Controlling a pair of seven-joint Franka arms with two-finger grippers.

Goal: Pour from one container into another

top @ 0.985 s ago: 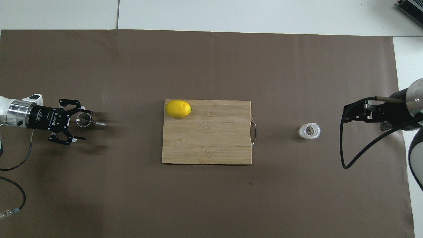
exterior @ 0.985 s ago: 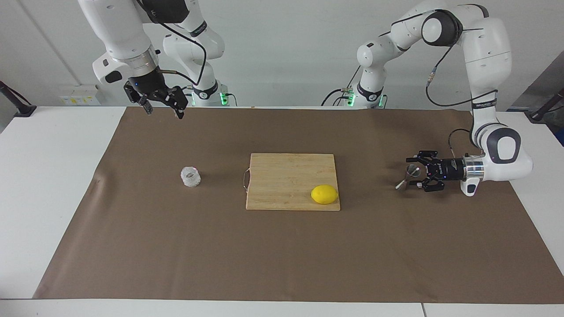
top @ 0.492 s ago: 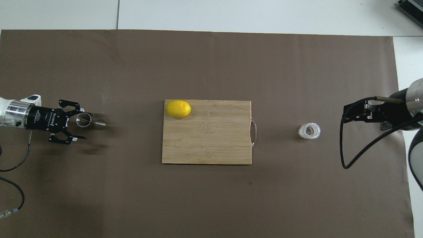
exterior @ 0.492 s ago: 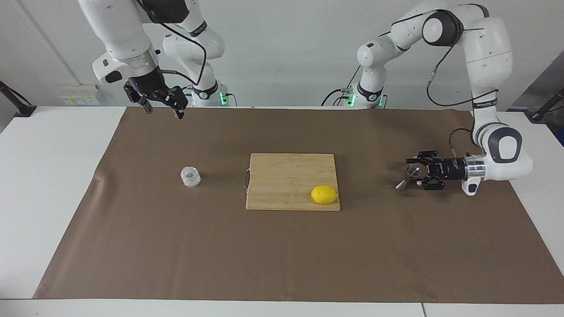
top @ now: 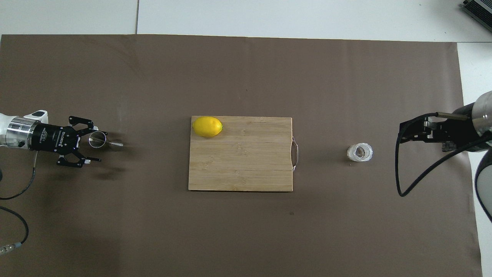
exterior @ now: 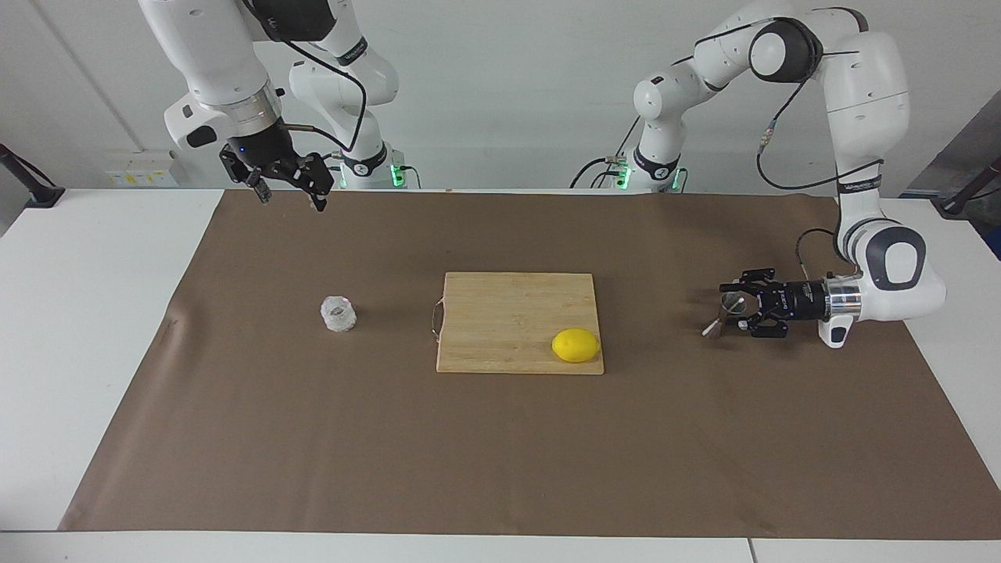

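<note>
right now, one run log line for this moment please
left gripper: open around jigger, not yet clamped | right gripper: open, raised, waiting | glass cup: on mat, untouched | pour: not begun

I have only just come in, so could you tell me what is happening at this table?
The left gripper is low at the left arm's end of the table, its open fingers around the steel jigger, which stands on the brown mat. The right gripper waits open in the air at the right arm's end. The glass cup sits untouched on the mat, and a lemon lies on the cutting board.
</note>
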